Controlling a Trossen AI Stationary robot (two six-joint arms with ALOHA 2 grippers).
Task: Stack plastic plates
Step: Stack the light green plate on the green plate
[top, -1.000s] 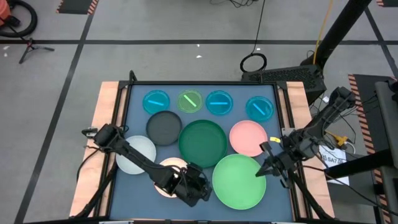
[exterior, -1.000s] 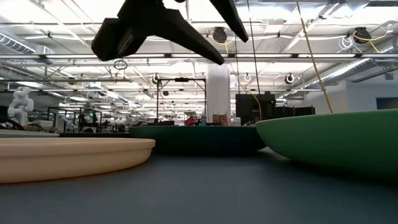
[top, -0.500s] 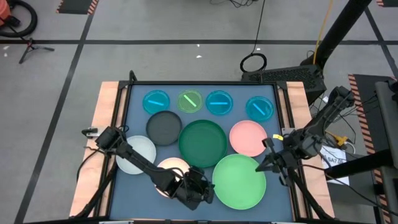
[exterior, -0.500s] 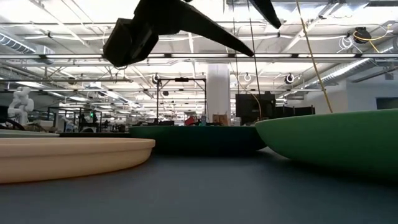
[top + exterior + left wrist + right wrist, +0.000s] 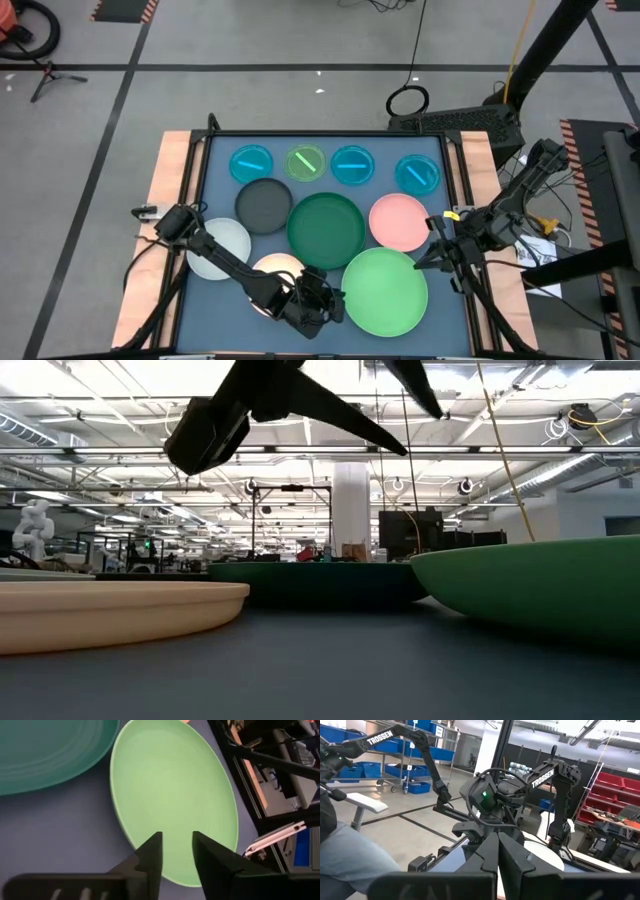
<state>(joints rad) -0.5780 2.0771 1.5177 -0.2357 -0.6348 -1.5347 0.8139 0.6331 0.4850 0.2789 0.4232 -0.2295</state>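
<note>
Ten plates lie flat on the dark mat. The far row holds cyan (image 5: 251,162), lime (image 5: 306,162), cyan (image 5: 352,165) and cyan (image 5: 417,173). Nearer are dark grey (image 5: 264,205), dark green (image 5: 326,228), pink (image 5: 400,221), pale grey (image 5: 216,250), cream (image 5: 272,272) and light green (image 5: 385,292). My left gripper (image 5: 330,303) is open and hangs above the light green plate's left rim (image 5: 120,815), clear of it in the low view (image 5: 400,415). My right gripper (image 5: 428,262) is shut and points level toward the table's left, high above that plate's right rim. My right gripper has its shut fingertips (image 5: 497,847) high above the light green plate's far-right rim (image 5: 418,268), coming level from the table's right. They do not touch the rim. My left gripper touches nothing.
The mat sits in a black frame (image 5: 455,200) with wooden borders (image 5: 170,200). The left arm's links reach over the pale grey and cream plates. In the low view the cream plate (image 5: 110,610) and the light green plate (image 5: 540,585) flank a bare strip of mat.
My left gripper has moved slightly toward the table's right, over the light green plate's left rim. My right gripper has risen a little and moved slightly toward the table's far side. No plate has moved.
</note>
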